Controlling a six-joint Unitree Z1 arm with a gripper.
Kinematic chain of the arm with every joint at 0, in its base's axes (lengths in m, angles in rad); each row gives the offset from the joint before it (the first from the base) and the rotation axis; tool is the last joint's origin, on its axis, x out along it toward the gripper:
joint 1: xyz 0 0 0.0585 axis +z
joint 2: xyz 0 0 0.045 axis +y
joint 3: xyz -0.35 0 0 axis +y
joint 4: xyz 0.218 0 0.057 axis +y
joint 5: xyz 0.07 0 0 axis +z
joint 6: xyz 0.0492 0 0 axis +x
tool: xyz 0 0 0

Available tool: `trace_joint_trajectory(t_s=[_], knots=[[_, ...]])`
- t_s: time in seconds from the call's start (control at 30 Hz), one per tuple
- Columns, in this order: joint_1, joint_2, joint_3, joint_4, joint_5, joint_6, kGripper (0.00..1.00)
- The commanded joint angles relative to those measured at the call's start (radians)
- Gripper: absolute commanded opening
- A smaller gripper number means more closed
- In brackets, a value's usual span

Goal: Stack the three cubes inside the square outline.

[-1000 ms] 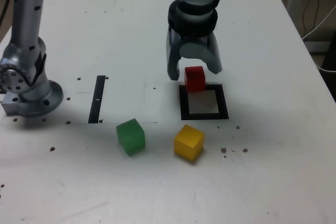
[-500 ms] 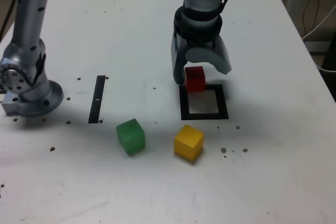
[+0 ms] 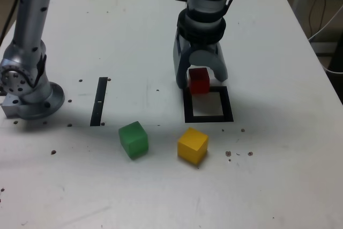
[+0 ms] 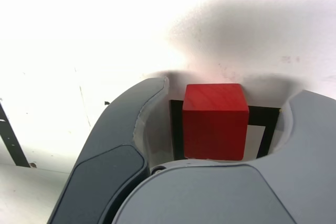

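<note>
Red cube [image 3: 199, 81] sits over the square outline's [image 3: 229, 112] edge, the end effector [image 3: 202, 79] open around it, contact hard to judge!

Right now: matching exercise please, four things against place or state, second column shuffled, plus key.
Things
1. green cube
2. yellow cube
3. red cube
4. gripper

Places or states
A. overlapping the square outline's far edge in the exterior view
B. jaws open around a cube
C. nearest the thin black strip of the three cubes
D. in front of the outline, outside it, in the exterior view

Pairs: 1-C, 2-D, 3-A, 4-B
</note>
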Motion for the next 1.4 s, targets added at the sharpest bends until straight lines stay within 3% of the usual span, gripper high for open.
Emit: trace_joint_trajectory(t_s=[0.0, 0.13, 0.43, 0.97, 1.17, 1.37], knots=[[0.002, 0.005, -0.002, -0.003, -0.008, 0.002, 0.59], [0.002, 0.007, -0.003, -0.013, -0.017, 0.003, 0.53], [0.007, 0.008, 0.001, -0.023, -0.022, 0.006, 0.52], [0.009, 0.0, -0.002, -0.027, -0.027, 0.008, 0.33], [-0.04, -0.046, 0.006, -0.013, -0.045, 0.013, 0.32], [-0.093, -0.091, -0.003, 0.0, -0.035, -0.001, 0.26]])
